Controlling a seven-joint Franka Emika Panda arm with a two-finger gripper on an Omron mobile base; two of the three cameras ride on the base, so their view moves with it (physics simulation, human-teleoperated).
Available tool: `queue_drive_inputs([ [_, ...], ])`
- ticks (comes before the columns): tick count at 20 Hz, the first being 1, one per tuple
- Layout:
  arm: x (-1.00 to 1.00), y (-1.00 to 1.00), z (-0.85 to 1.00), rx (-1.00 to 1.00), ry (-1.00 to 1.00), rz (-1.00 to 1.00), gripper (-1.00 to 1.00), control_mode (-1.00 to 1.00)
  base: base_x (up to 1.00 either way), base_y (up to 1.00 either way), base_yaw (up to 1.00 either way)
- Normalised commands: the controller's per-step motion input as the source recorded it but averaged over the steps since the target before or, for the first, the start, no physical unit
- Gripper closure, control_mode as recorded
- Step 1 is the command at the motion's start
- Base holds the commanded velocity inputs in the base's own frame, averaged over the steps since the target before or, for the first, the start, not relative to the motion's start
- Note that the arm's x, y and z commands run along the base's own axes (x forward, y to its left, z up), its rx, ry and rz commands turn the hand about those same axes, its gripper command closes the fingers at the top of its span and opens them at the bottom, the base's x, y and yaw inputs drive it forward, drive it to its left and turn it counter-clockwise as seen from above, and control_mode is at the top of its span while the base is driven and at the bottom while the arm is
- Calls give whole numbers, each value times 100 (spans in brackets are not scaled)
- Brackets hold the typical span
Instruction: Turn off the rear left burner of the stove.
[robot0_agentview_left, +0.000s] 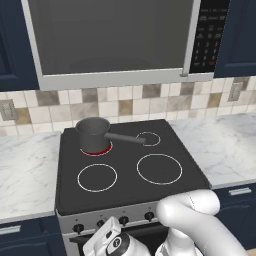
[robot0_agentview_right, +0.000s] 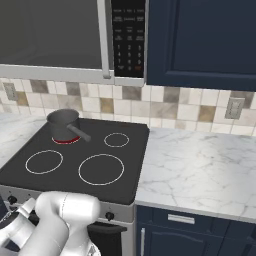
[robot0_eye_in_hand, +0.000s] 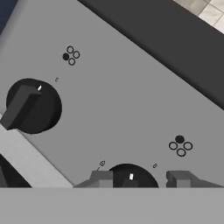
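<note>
The rear left burner is seen glowing red at the back left of the stove, mostly hidden under a dark grey saucepan. In the hand view the gripper is held close to the silver front panel — its fingertips are spread to either side of a black knob, cut off by the bottom edge. Contact cannot be made out.

Place: home kitchen.
Cooking: black glass-top stove with a grey saucepan.
Above: grey microwave, dark blue cabinets.
Surfaces: white marble counters, tiled backsplash.
</note>
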Motion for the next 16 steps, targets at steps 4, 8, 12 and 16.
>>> queue_drive_inputs([
  [4, 1, -2, -19, 0, -1, 2, -100, -100, 0, 0, 0],
  [8, 4, -15, -9, 0, 0, 1, -100, -100, 0, 0, 0],
  [12, 4, -15, -12, 0, 0, 0, -100, -100, 0, 0, 0],
  [16, 2, -10, -21, 0, 0, 0, 100, -100, 0, 0, 0],
])
